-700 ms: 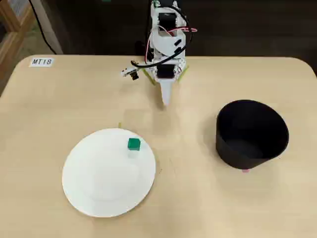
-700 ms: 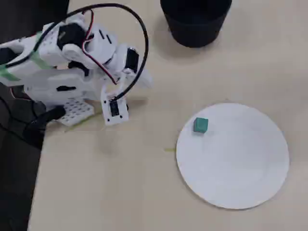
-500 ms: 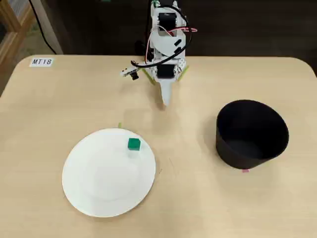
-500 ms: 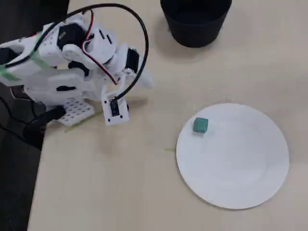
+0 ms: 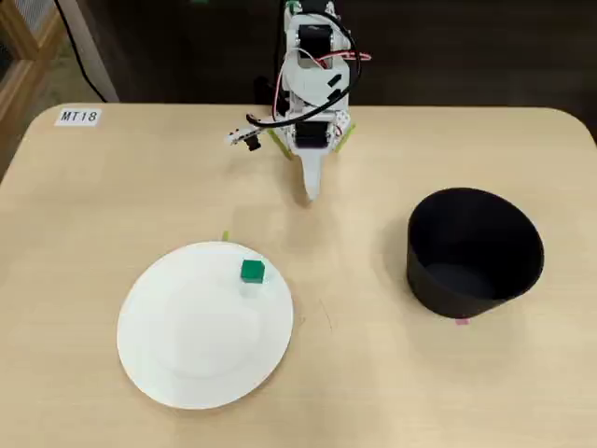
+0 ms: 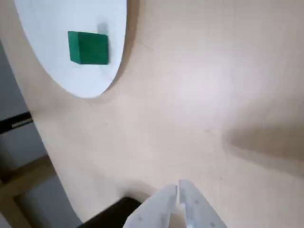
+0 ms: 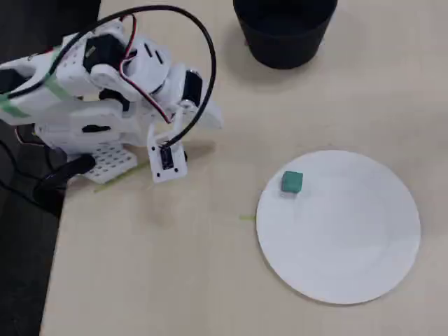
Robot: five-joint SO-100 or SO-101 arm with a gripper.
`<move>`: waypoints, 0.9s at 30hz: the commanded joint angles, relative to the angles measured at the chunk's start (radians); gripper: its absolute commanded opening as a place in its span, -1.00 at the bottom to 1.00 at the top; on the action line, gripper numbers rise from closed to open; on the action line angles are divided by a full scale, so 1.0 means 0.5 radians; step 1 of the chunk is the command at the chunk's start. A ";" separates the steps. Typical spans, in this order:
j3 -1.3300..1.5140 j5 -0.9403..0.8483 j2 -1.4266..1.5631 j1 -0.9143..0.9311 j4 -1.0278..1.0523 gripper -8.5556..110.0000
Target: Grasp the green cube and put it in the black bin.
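Cube [image 5: 252, 272] sits on the plate [image 5: 187, 364], near the plate's rim on the side facing the arm; nothing touches it. Gripper [image 6: 178, 190] is clenched on nothing, fingertips together, parked low over bare table well apart from the plate.

Step in hand, as I judge it: the reach. You need to spread the jaws before you descend, not over the cube. Come in from the arm side of the plate, where the cube lies close to the rim, and keep the fingers clear of that rim on the way down. Square the jaws to two flat faces; in the wrist view the cube looks nearly aligned with the frame. It is small and light, so a glancing finger will likely push it across the smooth plate.

Bin [image 5: 474, 252] stands well apart from the plate, open, apparently empty.

Table [image 5: 392, 373] is pale wood-grain, mostly bare. Label [image 5: 77, 117] reads MT18, at the corner far from the plate. Dark floor beyond the edge.
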 commanded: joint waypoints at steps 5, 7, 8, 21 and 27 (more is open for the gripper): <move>-0.525 0.227 -0.055 -0.132 -0.138 -0.86; -0.902 0.282 -0.319 -0.104 -0.147 -0.86; -1.135 0.270 -0.522 -0.098 -0.104 -0.86; -2.390 0.298 -2.052 -0.064 0.396 -0.86; -2.411 0.184 -2.626 0.156 0.396 -0.86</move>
